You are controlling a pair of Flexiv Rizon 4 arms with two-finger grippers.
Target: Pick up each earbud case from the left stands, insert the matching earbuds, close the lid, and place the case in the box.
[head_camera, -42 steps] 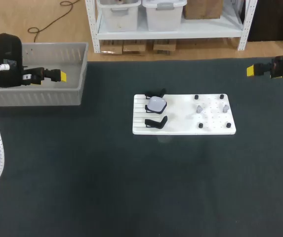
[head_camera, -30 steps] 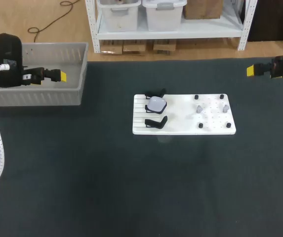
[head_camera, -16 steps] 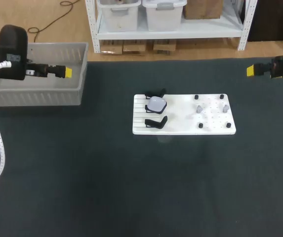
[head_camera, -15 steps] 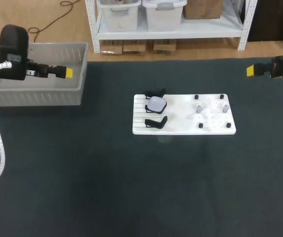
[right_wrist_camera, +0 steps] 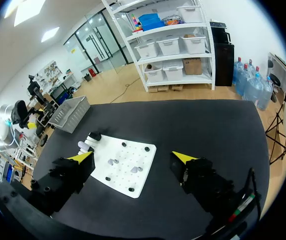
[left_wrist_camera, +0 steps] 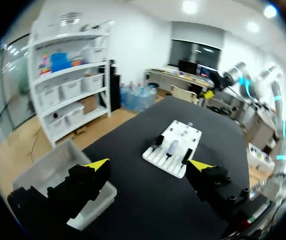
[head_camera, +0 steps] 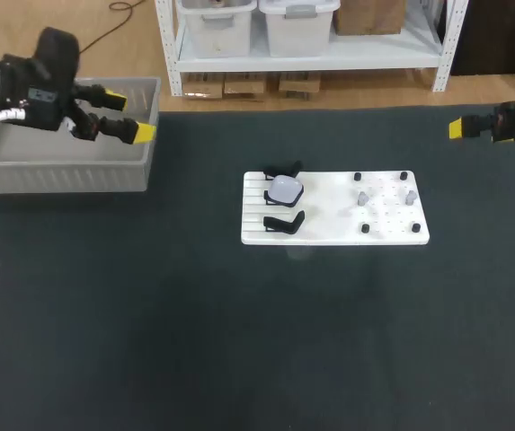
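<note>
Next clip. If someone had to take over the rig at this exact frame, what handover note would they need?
Left gripper: open, empty, above the right end of the grey box.
Right gripper: open, empty, at the table's far right edge, well away from the white board.
Earbud case: on the black stands at the board's left end, untouched.
Earbuds: two, standing on the board's right half.
Done: nothing yet on this case.
Left: pick up the case, insert both earbuds, close the lid, place it in the box.
</note>
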